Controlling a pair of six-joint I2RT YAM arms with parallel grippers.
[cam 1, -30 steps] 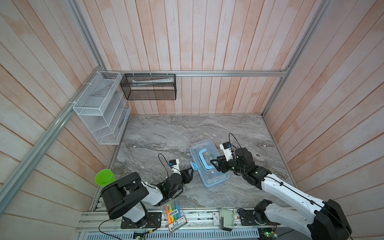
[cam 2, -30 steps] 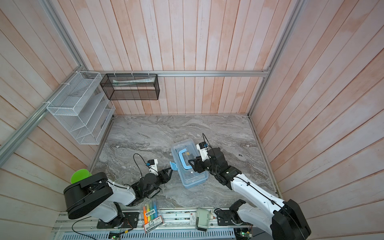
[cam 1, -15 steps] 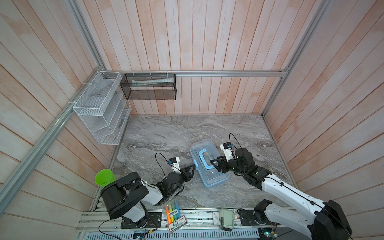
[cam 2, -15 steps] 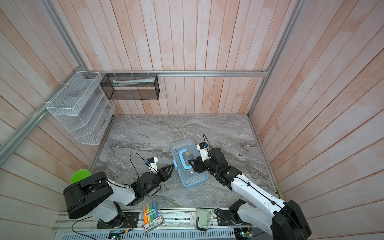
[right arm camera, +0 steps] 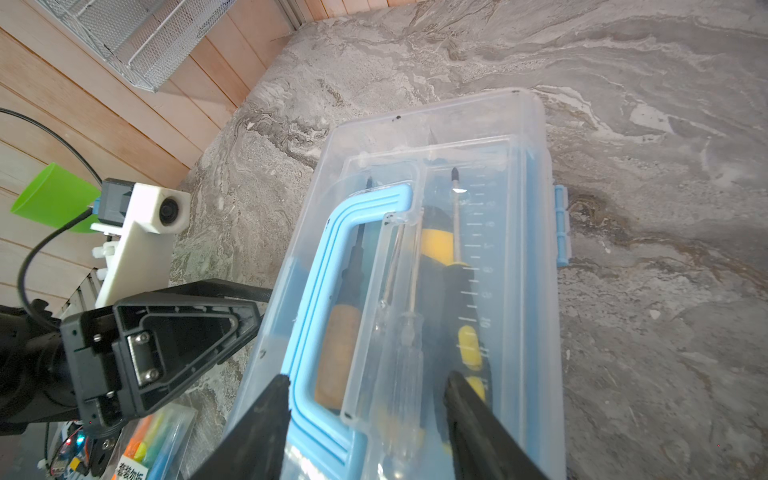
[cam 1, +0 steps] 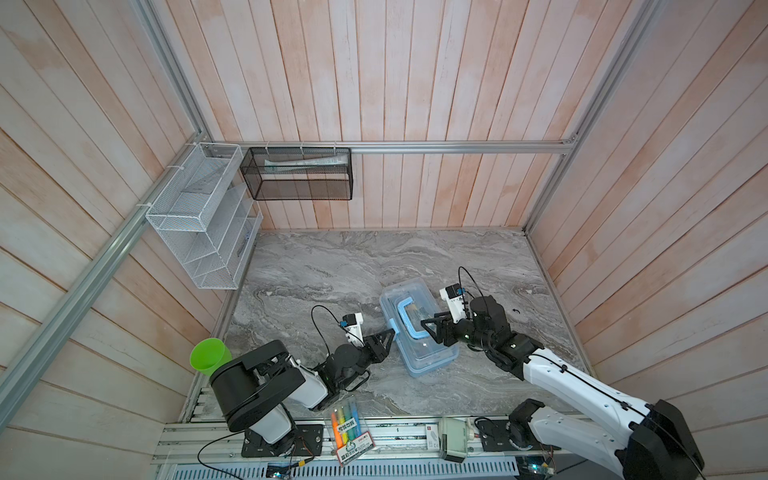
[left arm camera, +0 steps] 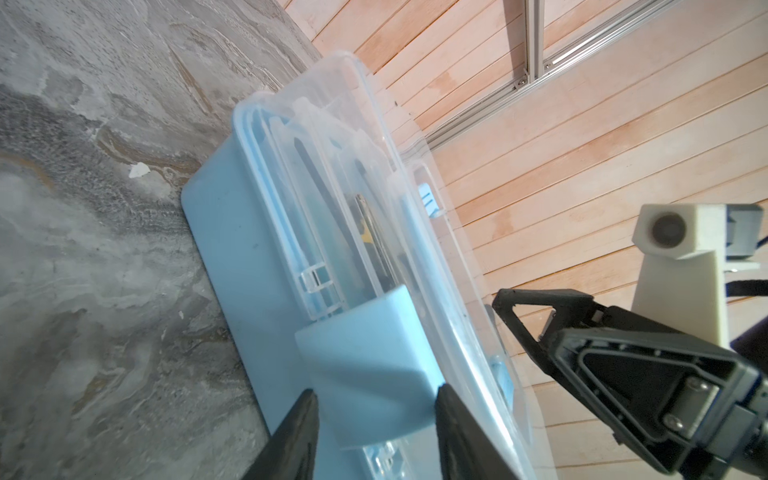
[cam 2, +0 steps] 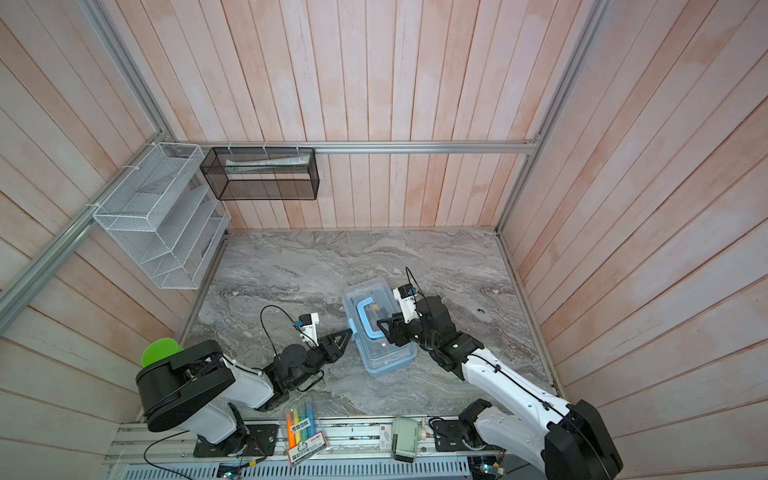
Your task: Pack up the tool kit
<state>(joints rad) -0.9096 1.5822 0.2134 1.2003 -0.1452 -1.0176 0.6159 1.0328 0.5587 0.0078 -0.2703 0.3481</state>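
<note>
The tool kit (cam 1: 424, 353) (cam 2: 384, 357), a light-blue case with a clear lid down, lies mid-table. Through the lid I see a yellow/black screwdriver (right arm camera: 436, 245) and an orange-handled one (right arm camera: 338, 353) beside the blue handle (right arm camera: 328, 257). My left gripper (cam 1: 392, 331) (cam 2: 350, 331) (left arm camera: 376, 390) is at the case's left side. Its fingers lie against both sides of the blue latch (left arm camera: 365, 353). My right gripper (cam 1: 428, 330) (cam 2: 384, 330) (right arm camera: 365, 378) stands open just over the lid, one finger by the handle, holding nothing.
A green cup (cam 1: 208, 357) stands at the left edge behind the left arm. A pack of highlighter pens (cam 1: 349, 424) lies on the front rail. A white wire rack (cam 1: 203, 220) and a black mesh basket (cam 1: 297, 174) hang on the walls.
My left gripper has reached right to the case, and its jaws have narrowed around the latch. The right arm and the case have not moved.
</note>
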